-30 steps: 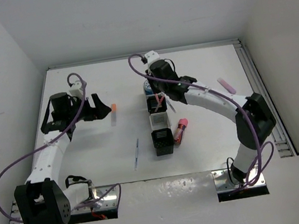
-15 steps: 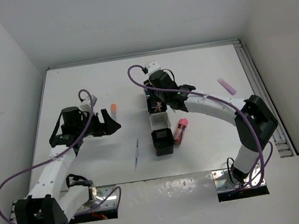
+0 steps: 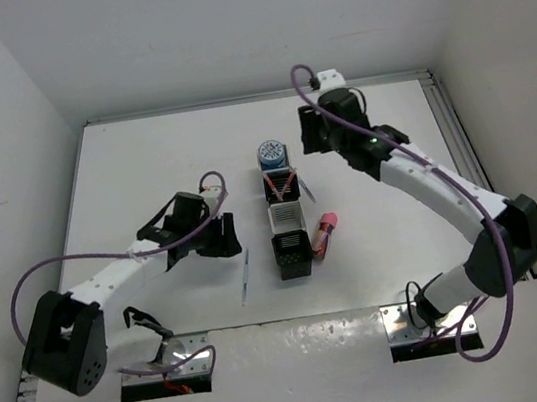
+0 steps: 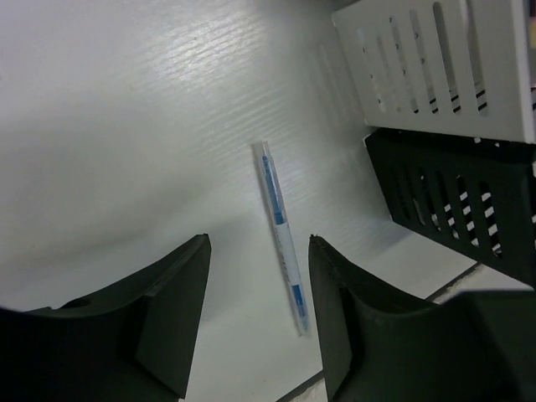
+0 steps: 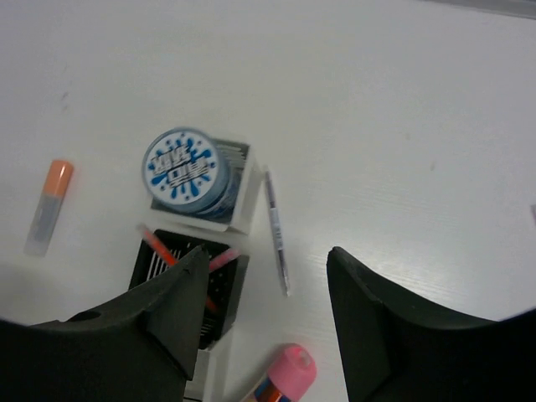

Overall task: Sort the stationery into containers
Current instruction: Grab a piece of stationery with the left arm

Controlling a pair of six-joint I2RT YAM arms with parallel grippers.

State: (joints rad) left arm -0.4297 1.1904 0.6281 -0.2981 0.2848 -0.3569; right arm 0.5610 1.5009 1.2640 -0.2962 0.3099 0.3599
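The containers (image 3: 286, 217) form a row at mid-table. A blue-and-white roll (image 3: 270, 152) (image 5: 186, 170) lies in the far white cup. The black mesh cup (image 5: 188, 276) beside it holds red-pink pens (image 3: 281, 185). A blue-and-clear pen (image 3: 246, 275) (image 4: 280, 230) lies on the table left of the row. My left gripper (image 3: 225, 236) (image 4: 258, 239) hangs open over it, the pen close to one finger. My right gripper (image 3: 308, 142) (image 5: 268, 251) is open and empty, high behind the row. A thin grey pen (image 5: 277, 234) and a pink marker (image 3: 326, 235) (image 5: 289, 377) lie right of the cups.
A white stick with an orange cap (image 5: 50, 205) lies left of the cups in the right wrist view; the left arm covers it from above. White cup (image 4: 444, 67) and black cup (image 4: 461, 201) stand close to the left gripper's right side. A metal rail (image 3: 462, 142) edges the table's right side.
My left arm swung right and toward the near edge to the blue pen, its jaws narrowing. My right gripper opened and drew back to the right.
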